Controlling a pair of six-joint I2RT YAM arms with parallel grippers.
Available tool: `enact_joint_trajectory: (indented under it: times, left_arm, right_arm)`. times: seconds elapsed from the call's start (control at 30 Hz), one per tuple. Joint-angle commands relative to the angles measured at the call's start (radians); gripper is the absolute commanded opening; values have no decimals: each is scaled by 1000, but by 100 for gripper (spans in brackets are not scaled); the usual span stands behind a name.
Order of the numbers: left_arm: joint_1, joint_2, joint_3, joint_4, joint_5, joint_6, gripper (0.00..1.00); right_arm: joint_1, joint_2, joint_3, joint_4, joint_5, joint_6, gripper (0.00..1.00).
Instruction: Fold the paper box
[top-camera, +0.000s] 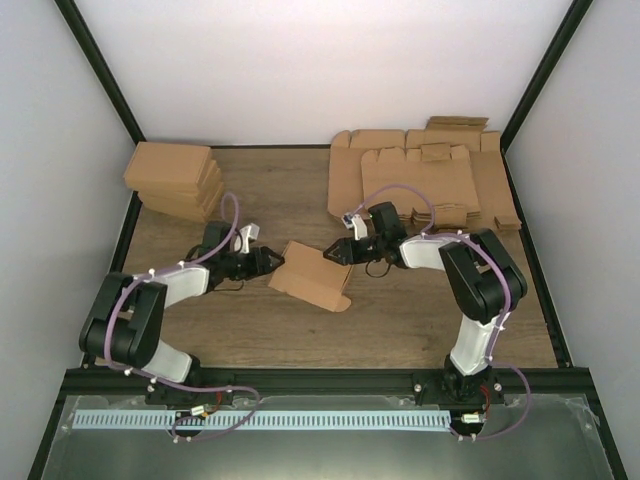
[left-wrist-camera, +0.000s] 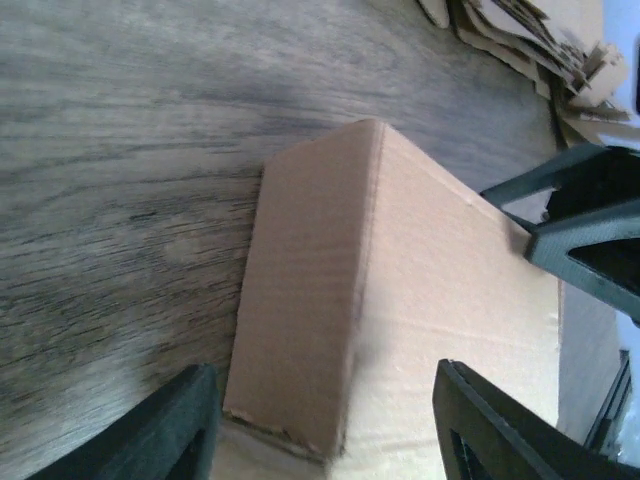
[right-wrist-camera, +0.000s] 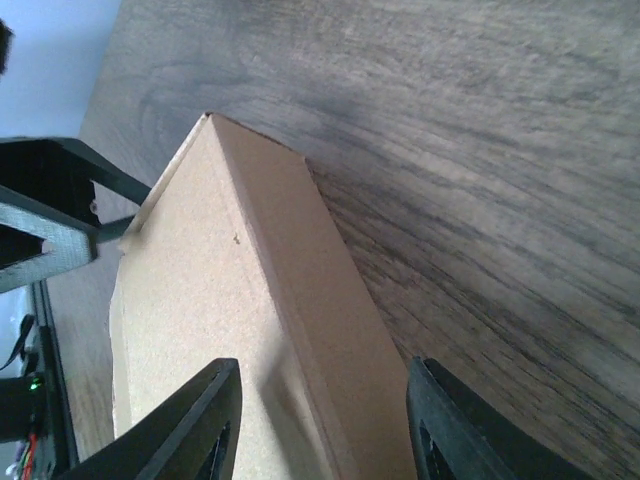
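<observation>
The light-brown, creased cardboard paper box (top-camera: 312, 277) lies partly folded on the grey-brown wooden surface (top-camera: 400, 320). One panel is flat and a side wall is raised along a crease at each end, so a ridge runs across each end. Its long axis runs roughly side to side with a slight slant, and each end points at one arm.

The black two-fingered left hand (top-camera: 268, 261) is at the paper box's left end. The black two-fingered right hand (top-camera: 336, 252) is at its far right corner. Neither is clearly nearer; both are right up against the cardboard.

In the left wrist view the left hand's fingers (left-wrist-camera: 170, 430) are spread apart with the raised wall and its ridge between them. Whether either finger touches the cardboard cannot be told. The right wrist view shows the mirror case: the right hand's fingers (right-wrist-camera: 180, 430) are also apart, straddling a different ridge at the box's right end and clamped on nothing.

The next move probably depends on this alignment. Because the ridges run across the line between the hands, closing either one would pinch the wall at its end.

Overlapping flat cardboard sheets (top-camera: 430, 175) lie beyond the paper box to its right, and a stack of shallow boxes (top-camera: 175, 180) sits beyond it to its left. Both are well apart from it.
</observation>
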Motion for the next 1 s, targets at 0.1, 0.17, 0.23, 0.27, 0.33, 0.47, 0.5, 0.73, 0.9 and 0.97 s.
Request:
enact_joint_trajectory:
  times: [0.1, 0.17, 0.23, 0.27, 0.33, 0.47, 0.5, 0.73, 0.9, 0.97]
  left_arm:
    - [-7, -198, -5, -71, -82, 13, 73]
    - [-7, -234, -2, -103, -97, 15, 74]
    - [-6, -269, -3, -120, -101, 16, 74]
    - [-7, -281, -5, -126, -102, 15, 74]
    - [-7, -306, -9, -137, -101, 12, 75]
    - [-9, -357, -21, -152, -93, 6, 75]
    - [-8, -371, -24, -157, -92, 5, 75]
    - [-8, -423, -44, -173, -75, -12, 75]
    - [-10, -419, -101, -127, -84, -47, 73]
    - [-15, -422, -156, -67, -81, -95, 69]
  right_arm:
    - [-38, 30, -14, 29, -122, -9, 46]
    - [-43, 45, -15, 34, -132, -1, 42]
    - [-53, 62, -14, 43, -148, 15, 37]
    - [-58, 74, -12, 50, -162, 24, 33]
    - [-70, 97, -3, 56, -187, 38, 29]
    - [-90, 123, 3, 57, -189, 53, 24]
    - [-98, 128, 2, 66, -195, 61, 24]
    - [-158, 185, 11, 96, -207, 94, 23]
    - [-158, 205, 19, 112, -208, 104, 23]
    - [-159, 205, 21, 110, -208, 103, 23]
